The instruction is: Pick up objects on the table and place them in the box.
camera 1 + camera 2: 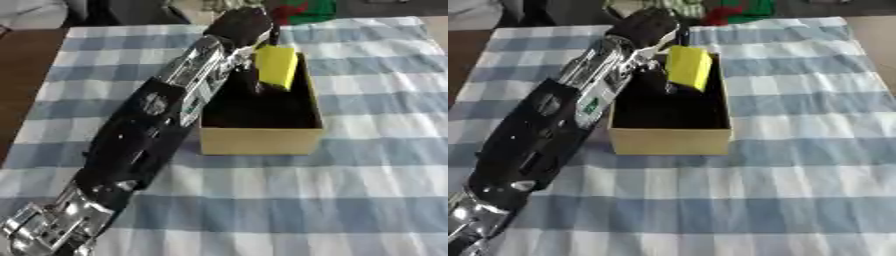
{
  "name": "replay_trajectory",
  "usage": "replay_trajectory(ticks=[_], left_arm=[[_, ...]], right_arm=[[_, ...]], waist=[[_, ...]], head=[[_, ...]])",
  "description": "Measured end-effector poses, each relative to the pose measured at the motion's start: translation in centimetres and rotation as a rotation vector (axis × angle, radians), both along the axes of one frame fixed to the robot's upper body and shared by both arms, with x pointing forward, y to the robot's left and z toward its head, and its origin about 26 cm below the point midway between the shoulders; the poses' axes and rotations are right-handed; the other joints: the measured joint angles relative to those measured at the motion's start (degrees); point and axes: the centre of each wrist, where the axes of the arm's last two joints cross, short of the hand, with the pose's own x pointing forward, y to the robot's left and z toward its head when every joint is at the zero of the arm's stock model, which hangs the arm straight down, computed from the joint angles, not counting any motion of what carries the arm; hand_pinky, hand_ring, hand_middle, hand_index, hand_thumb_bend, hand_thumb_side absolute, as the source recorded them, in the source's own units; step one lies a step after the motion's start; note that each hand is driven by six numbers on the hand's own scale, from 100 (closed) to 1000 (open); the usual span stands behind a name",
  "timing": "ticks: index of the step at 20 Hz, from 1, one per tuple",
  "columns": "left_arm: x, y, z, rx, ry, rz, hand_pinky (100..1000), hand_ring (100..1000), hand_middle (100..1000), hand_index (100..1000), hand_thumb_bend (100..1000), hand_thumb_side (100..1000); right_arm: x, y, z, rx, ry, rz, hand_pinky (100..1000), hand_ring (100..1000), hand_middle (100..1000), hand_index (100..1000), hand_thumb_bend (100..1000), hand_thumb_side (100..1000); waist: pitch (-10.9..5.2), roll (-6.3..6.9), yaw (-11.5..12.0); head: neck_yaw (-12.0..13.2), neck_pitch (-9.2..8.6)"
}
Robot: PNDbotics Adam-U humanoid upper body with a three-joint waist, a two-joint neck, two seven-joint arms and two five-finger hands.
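Observation:
My left arm reaches from the lower left corner diagonally up to the far side of the table. Its black hand (241, 24) hangs over the far left part of an open cardboard box (259, 142) with a dark inside. A yellow block (688, 67) hangs tilted in the air over the far part of the box, just under the hand. Dark fingers (654, 80) curl down along the block's left side, pinching it. My forearm hides the box's left wall. The right hand shows in neither view.
A blue and white checked cloth (350, 190) covers the table. A bare brown surface (17, 75) lies past the cloth's left edge. Red and green things (741, 10) lie beyond the far edge.

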Motion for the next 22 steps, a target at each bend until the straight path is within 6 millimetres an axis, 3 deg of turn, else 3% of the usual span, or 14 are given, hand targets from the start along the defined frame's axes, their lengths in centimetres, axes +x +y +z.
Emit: replay_trajectory(ticks=[3, 5, 10, 12, 13, 16, 22], left_arm=[[0.0, -0.1, -0.1, 0.021, 0.014, -0.011, 888, 852, 775, 817, 779, 359], [-0.1, -0.1, -0.1, 0.033, 0.012, -0.012, 907, 888, 806, 843, 887, 444], [-0.2, -0.1, 0.0, 0.069, -0.032, 0.017, 912, 901, 818, 852, 963, 485], [-0.1, -0.1, 0.0, 0.076, -0.041, 0.025, 911, 900, 814, 848, 953, 469], [-0.1, -0.1, -0.1, 0.078, -0.042, 0.027, 903, 886, 796, 834, 897, 461], [-0.1, 0.2, -0.2, 0.059, -0.044, 0.033, 896, 869, 781, 825, 839, 459], [-1.6, 1.6, 1.7, -0.147, -0.111, 0.019, 855, 795, 725, 806, 527, 417]], right_arm=[[0.0, 0.0, 0.0, 0.001, 0.002, -0.002, 829, 778, 738, 813, 100, 599], [0.0, 0.0, -0.1, 0.001, 0.007, -0.003, 829, 778, 737, 813, 100, 598], [0.0, -0.1, -0.2, 0.0, 0.01, -0.004, 829, 779, 738, 814, 100, 598], [0.0, -0.1, -0.2, 0.001, 0.011, -0.004, 829, 779, 738, 814, 100, 597], [0.0, -0.1, -0.2, 0.001, 0.011, -0.005, 829, 779, 738, 814, 100, 597], [0.0, -0.1, -0.3, 0.001, 0.012, -0.005, 829, 779, 738, 814, 100, 596], [-0.1, -0.3, -0.5, 0.003, 0.019, -0.012, 828, 779, 737, 813, 100, 595]], waist=[[0.0, 0.01, 0.0], [0.0, 0.03, 0.0], [0.0, 0.17, 0.08], [-0.01, 0.17, 0.13], [-0.01, 0.17, 0.13], [-0.01, 0.17, 0.22], [-0.27, 0.16, 0.83]], head=[[-0.14, 0.0], [-0.17, 0.01], [-0.23, 0.04], [-0.24, 0.05], [-0.24, 0.05], [-0.28, 0.05], [-0.96, 0.51]])
